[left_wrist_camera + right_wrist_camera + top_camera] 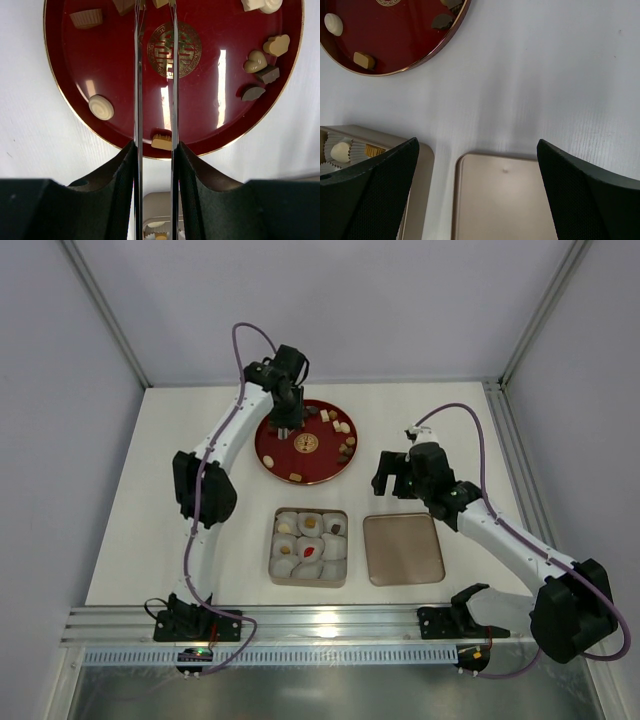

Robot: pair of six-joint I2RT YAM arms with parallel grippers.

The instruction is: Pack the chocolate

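Left: my left gripper (pixel 286 425) hangs over the red plate (pixel 272 462), its thin blades drawn narrow for small pieces. I cannot tell whether one sits between the tips. Chocolate (pixel 343 426) lies scattered near the plate's rim, and several pieces already fill the tray (pixel 273 558). Centre-right: the lid (pixel 403 549) lies beside the tray, leaving the cups uncovered. Right: my right gripper (pixel 477 142) gapes wide and empty, and I judge it out of the way.

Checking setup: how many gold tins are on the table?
2. One tin, filled with paper cups, sits nearer the arm bases than the red plate; the other tin, empty, lies just right of it. None seems hidden.
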